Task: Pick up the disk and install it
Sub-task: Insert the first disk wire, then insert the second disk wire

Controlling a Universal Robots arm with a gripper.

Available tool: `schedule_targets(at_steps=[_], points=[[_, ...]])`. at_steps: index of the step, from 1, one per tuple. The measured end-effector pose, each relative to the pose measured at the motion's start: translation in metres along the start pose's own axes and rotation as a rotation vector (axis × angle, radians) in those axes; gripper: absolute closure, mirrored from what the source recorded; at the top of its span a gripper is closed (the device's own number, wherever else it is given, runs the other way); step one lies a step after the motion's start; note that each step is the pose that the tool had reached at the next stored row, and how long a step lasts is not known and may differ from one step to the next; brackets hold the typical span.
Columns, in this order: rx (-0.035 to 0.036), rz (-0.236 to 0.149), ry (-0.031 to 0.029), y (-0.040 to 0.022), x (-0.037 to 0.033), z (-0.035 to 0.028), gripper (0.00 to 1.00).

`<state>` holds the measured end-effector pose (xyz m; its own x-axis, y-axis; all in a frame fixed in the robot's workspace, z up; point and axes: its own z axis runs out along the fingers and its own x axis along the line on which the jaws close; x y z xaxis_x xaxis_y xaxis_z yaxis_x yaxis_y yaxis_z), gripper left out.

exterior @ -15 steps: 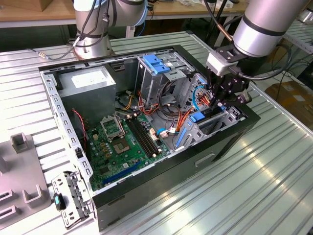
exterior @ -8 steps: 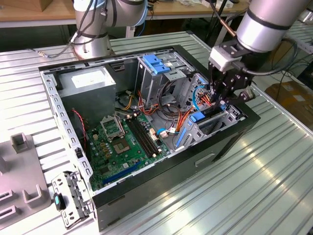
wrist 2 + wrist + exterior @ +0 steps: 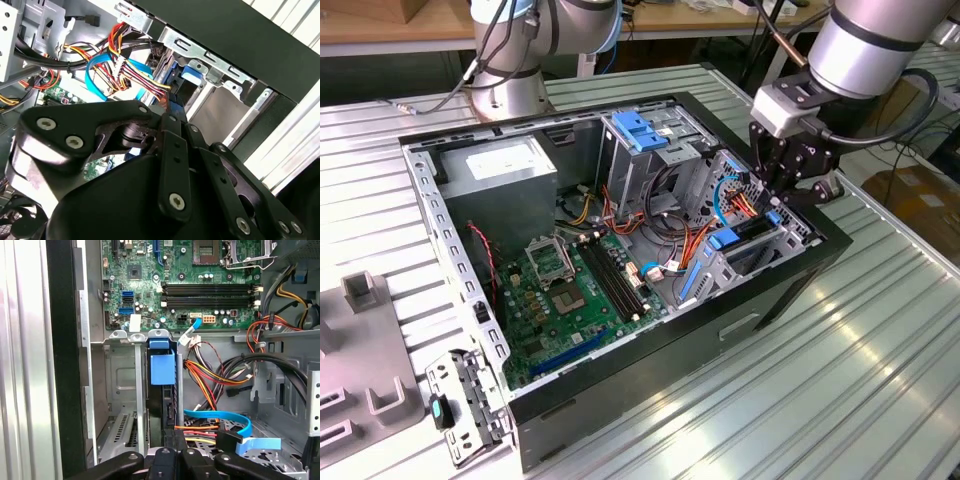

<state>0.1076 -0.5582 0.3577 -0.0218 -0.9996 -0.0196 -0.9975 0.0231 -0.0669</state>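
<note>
In the exterior view, the computer case (image 3: 620, 250) is lying open at centre frame on the bench (image 3: 880, 380). At its right end the disk (image 3: 745, 232) is sitting in the drive cage, with the end effector (image 3: 788, 192) hovering over it; I cannot tell its grip. The disk looks rigid, fairly heavy and shock-sensitive, best held by the blue side rails.

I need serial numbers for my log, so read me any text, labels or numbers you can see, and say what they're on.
None can be read.
Label on the power supply: print too small.
Markings on the motherboard: too small.
The disk and the claw: no legible text.
</note>
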Motion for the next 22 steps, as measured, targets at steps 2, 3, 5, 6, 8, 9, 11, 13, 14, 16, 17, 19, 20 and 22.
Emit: schedule_targets(at_steps=[2,3,5,6,8,9,11,13,14,16,17,19,20,22], points=[[0.0,0.0,0.0002,0.0,0.0,-0.0004,0.89],[0.0,0.0,0.0,-0.0001,0.0,-0.0005,0.89],[0.0,0.0,0.0002,-0.0001,0.0,-0.0009,0.89],[0.0,0.0,0.0002,-0.0001,-0.0001,-0.0011,0.89],[0.0,0.0,0.0001,-0.0001,0.0,-0.0014,0.89],[0.0,0.0,0.0002,-0.0001,-0.0001,-0.0016,0.89],[0.0,0.0,0.0001,-0.0001,0.0,-0.0019,0.89],[0.0,0.0,0.0002,-0.0002,-0.0001,-0.0022,0.89],[0.0,0.0,0.0001,-0.0002,-0.0001,-0.0023,0.89],[0.0,0.0,0.0002,-0.0002,-0.0001,-0.0027,0.89],[0.0,0.0,0.0002,-0.0002,-0.0001,-0.0029,0.89],[0.0,0.0,0.0002,-0.0002,-0.0001,-0.0033,0.89],[0.0,0.0,0.0002,-0.0003,-0.0001,-0.0036,0.89],[0.0,0.0,0.0001,-0.0003,-0.0001,-0.0038,0.89]])
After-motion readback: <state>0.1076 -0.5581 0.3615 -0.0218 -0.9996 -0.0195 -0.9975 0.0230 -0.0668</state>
